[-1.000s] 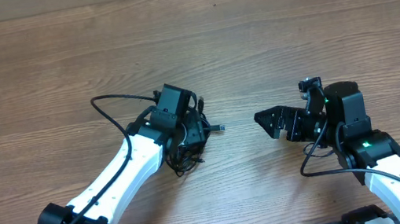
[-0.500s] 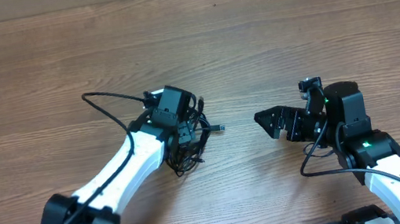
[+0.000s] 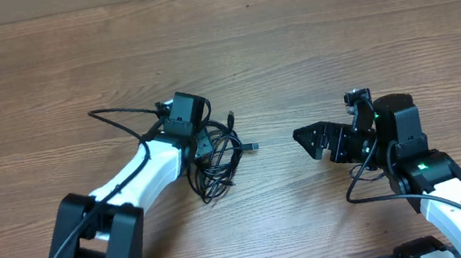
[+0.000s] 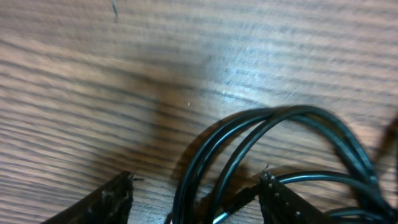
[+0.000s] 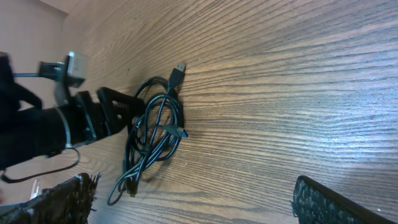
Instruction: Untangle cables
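Overhead view, 12 o'clock taken as the far edge of the table. The cables [image 3: 218, 158] lie as one loose, knotted bundle of thin black cords on the wooden table [image 3: 335, 31], left of centre. The bundle's long axis runs from about 1 o'clock to 7 o'clock. One plug [image 3: 231, 117] sticks out at the 1 o'clock end, pointing to 12 o'clock. A second, silver-tipped plug [image 3: 253, 147] juts from the middle of the bundle and points to 3 o'clock. The 7 o'clock end tapers to a narrow loop.

The left gripper [image 4: 196, 200] is over the bundle's 10 o'clock edge, reaching in towards 4 o'clock. In the left wrist view its jaws stand partly apart and straddle two curved strands, which pass nearer one finger than the other. Nothing is pinched, so the gripper holds nothing as judged from this view.

The right gripper [image 3: 307, 143] is at 3 o'clock of the bundle, well apart from it. Its fingers point to 9 o'clock, roughly in line with the silver-tipped plug. Its jaws are spread fully wide and empty.

The left arm is therefore the nearer. A closing move there would catch strands lying across the jaws, not along them. The free plug at 3 o'clock faces the right arm.
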`<state>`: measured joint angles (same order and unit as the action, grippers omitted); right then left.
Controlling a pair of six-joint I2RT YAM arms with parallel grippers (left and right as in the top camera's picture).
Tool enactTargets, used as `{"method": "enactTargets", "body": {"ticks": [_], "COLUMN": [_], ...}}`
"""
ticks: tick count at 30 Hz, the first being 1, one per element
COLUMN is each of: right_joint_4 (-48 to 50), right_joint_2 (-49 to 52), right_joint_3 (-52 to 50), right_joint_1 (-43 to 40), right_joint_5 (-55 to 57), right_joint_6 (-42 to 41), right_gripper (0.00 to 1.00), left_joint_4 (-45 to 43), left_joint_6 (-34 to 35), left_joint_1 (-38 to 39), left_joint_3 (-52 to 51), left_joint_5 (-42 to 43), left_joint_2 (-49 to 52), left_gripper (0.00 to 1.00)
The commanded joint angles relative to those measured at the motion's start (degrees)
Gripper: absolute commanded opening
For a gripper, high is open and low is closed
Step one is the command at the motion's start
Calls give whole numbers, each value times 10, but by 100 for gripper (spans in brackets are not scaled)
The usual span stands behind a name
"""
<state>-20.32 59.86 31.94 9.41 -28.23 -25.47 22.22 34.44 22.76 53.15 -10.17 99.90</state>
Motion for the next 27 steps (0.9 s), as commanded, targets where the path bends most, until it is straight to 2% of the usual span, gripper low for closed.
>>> {"method": "enactTargets", "body": {"ticks": [1, 2, 3, 4, 5, 8, 12, 15, 24, 27], "right_joint_4": [4, 4, 4, 4, 4, 4, 0, 0, 31, 55], "right_joint_2": [0, 0, 0, 0, 0, 0, 0, 0, 0, 0], "right_joint_3": [10, 10, 10, 10, 10, 10, 10, 10, 10, 10], "right_joint_1": [-2, -2, -2, -2, -2, -2, -1, -1, 8, 30], "right_joint_5": [2, 1, 1, 1, 1, 1, -14, -64, -227, -220], "right_joint_6": [0, 0, 0, 0, 0, 0, 0, 0, 0, 0], "right_gripper": [100, 100, 100, 100, 100, 100, 100, 100, 100, 100], "left_joint_4": [0, 0, 0, 0, 0, 27, 146, 196, 190, 178], "left_joint_6": [5, 5, 5, 5, 4, 2, 3, 3, -8, -32], "left_joint_1": [0, 0, 0, 0, 0, -2, -3, -2, -2, -2], "left_joint_3": [-2, -2, -2, -2, -2, 22, 118, 171, 200, 200], "left_joint_5": [12, 12, 12, 12, 12, 12, 13, 42, 196, 245], "left_joint_2": [43, 54, 59, 63, 63, 44, -33, -82, -161, -161], "left_gripper": [52, 41, 35, 13, 4, 4, 4, 4, 4, 4]}}
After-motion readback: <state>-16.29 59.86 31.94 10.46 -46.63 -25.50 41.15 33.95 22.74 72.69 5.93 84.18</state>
